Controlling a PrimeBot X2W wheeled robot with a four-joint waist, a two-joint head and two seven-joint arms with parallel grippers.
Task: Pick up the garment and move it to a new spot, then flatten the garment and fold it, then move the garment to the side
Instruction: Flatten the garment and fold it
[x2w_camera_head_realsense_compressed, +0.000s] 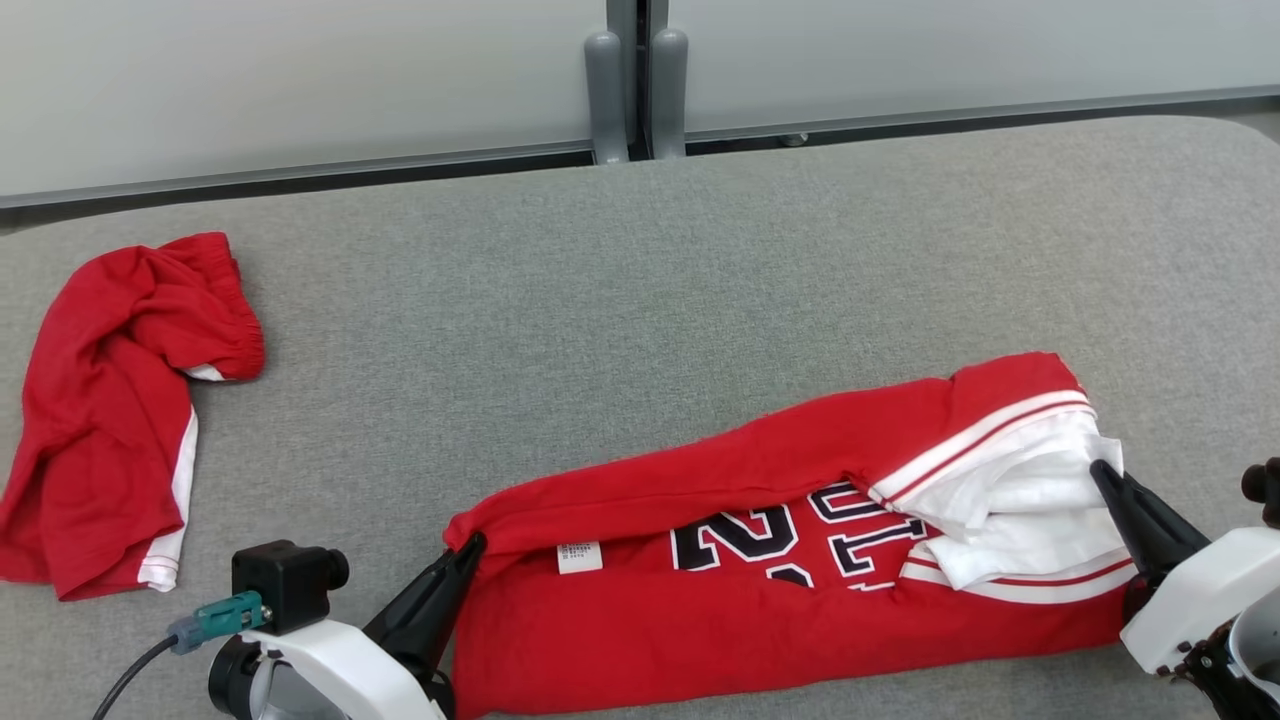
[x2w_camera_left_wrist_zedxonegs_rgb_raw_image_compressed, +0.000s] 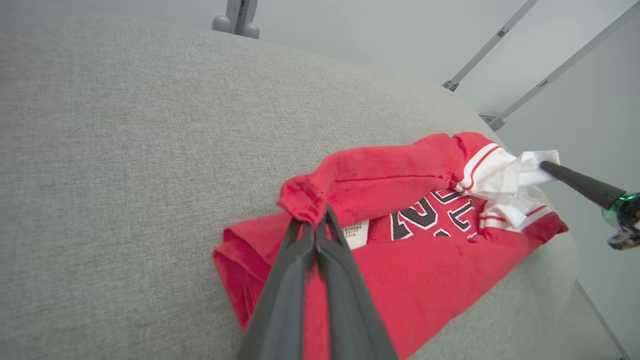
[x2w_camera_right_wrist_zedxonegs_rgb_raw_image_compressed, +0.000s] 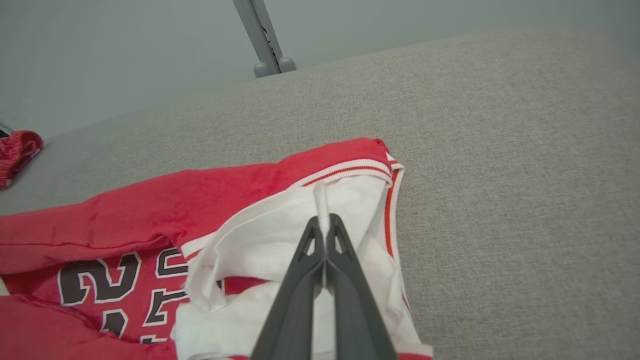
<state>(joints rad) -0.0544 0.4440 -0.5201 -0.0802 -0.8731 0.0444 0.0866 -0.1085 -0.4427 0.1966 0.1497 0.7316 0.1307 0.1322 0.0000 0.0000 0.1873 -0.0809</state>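
Note:
The garment (x2w_camera_head_realsense_compressed: 760, 600) is a red jersey with black-and-white numbers and a white end, lying folded lengthwise on the grey table near its front edge. My left gripper (x2w_camera_head_realsense_compressed: 470, 545) is shut on the jersey's red left corner, which bunches above its fingertips in the left wrist view (x2w_camera_left_wrist_zedxonegs_rgb_raw_image_compressed: 320, 212). My right gripper (x2w_camera_head_realsense_compressed: 1100, 468) is shut on a fold of the white fabric at the jersey's right end, seen pinched in the right wrist view (x2w_camera_right_wrist_zedxonegs_rgb_raw_image_compressed: 324, 220). The same garment (x2w_camera_left_wrist_zedxonegs_rgb_raw_image_compressed: 425, 265) (x2w_camera_right_wrist_zedxonegs_rgb_raw_image_compressed: 150, 215) stretches between both grippers.
A second red garment with white trim (x2w_camera_head_realsense_compressed: 110, 410) lies crumpled at the table's left side; its edge (x2w_camera_right_wrist_zedxonegs_rgb_raw_image_compressed: 17, 150) shows in the right wrist view. The grey table (x2w_camera_head_realsense_compressed: 640, 280) spreads bare behind the jersey. Grey posts (x2w_camera_head_realsense_compressed: 635, 90) stand past the far edge.

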